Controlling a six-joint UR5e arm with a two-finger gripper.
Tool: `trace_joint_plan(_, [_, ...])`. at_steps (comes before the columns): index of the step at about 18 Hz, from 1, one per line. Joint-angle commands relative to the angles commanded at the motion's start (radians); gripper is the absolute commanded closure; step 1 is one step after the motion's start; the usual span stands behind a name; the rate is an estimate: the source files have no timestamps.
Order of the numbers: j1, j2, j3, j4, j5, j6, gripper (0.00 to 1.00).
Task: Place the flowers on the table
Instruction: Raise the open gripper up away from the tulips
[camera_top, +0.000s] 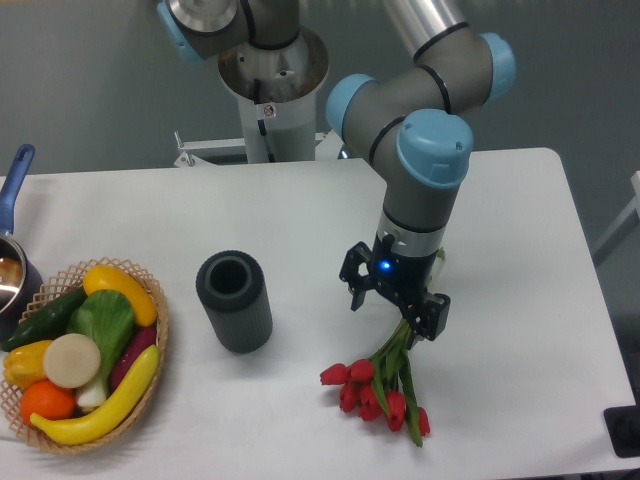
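The flowers (378, 385) are lying on the table (520, 300), lower right of centre, stems pointing up toward the claw (394, 305), which is hanging open above them and probably holding nothing

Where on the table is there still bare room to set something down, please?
Bare patches: the table's right side beyond the claw, and the stretch behind the dark cylinder. Crowded: the left edge with the wicker basket and pot, and around the flowers.

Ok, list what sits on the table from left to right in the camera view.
Pot with the blue handle → wicker basket of vegetables → dark cylinder → flowers, with the gripper above their stems.
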Motion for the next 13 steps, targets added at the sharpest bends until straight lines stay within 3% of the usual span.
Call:
trace_joint_plan(3, [0.0, 0.0, 0.049, -0.024, 0.003, 0.017, 0.0])
trace_joint_plan(6, [0.009, 0.003, 0.086, -0.067, 0.075, 0.117, 0.0])
trace_joint_plan(9, [0.011, 0.014, 0.095, -0.095, 0.124, 0.193, 0.0])
trace_joint_plan(11, [0.018, 0.049, 0.084, -0.149, 0.152, 0.216, 0.0])
trace_joint_plan(13, [0.014, 0.051, 0.084, -0.152, 0.152, 0.216, 0.0])
